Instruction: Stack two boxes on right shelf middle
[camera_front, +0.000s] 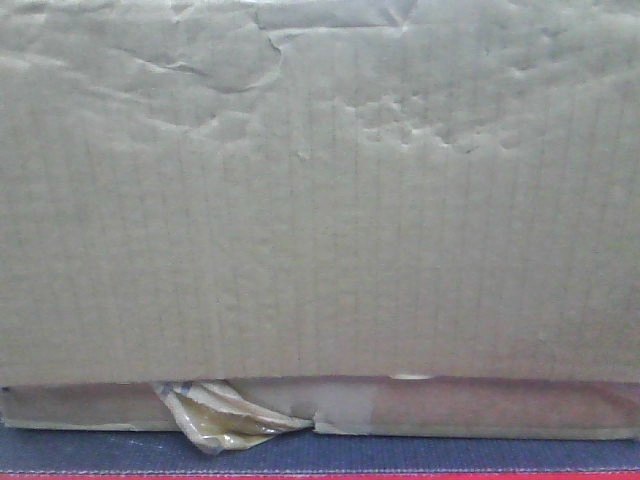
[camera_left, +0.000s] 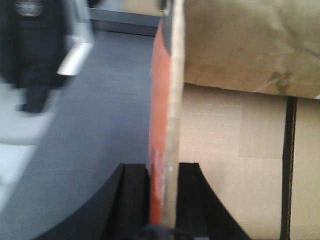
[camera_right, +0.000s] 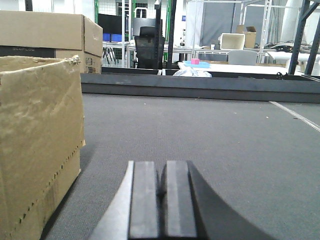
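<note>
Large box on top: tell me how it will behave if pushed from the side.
The large box likely flexes rather than stays stiff: its face is creased and dented. It may slide or rock: it rests on the thin flat box, whose torn tape bulges beneath it.

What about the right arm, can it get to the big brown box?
Probably yes. The big brown box stands close beside the right gripper, with only bare grey carpet between them. The gripper is shut and holds nothing.
</note>
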